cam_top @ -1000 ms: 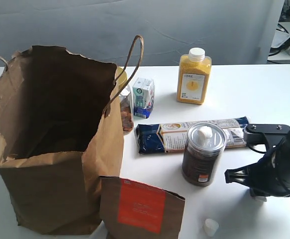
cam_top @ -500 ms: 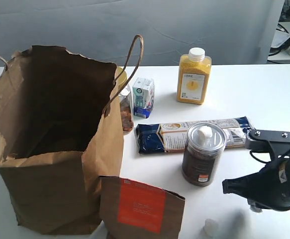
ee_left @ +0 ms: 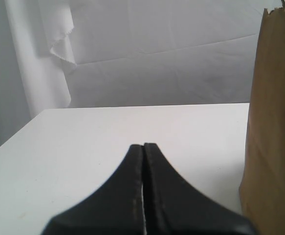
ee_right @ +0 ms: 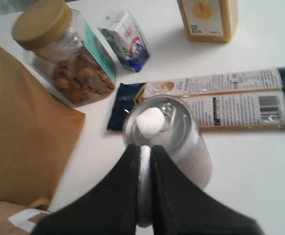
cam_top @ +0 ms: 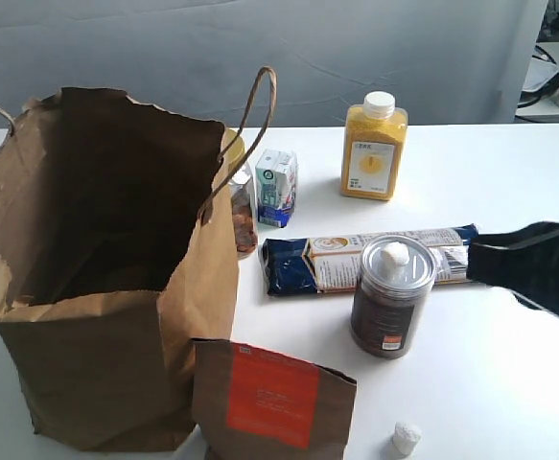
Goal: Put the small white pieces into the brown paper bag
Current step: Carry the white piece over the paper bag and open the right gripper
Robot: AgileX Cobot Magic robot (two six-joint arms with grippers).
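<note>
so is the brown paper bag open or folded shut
Open. The brown paper bag stands upright with its torn rim spread wide, and the exterior view looks down into its dark inside.

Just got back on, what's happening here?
The right pincer is raised near the can, jaws nearly shut with something pale in the slit; I can't tell whether it's a piece. One small white piece sits on the can's lid, and a second piece lies on the table. The left pincer is shut, idle beside the brown paper bag.
</note>
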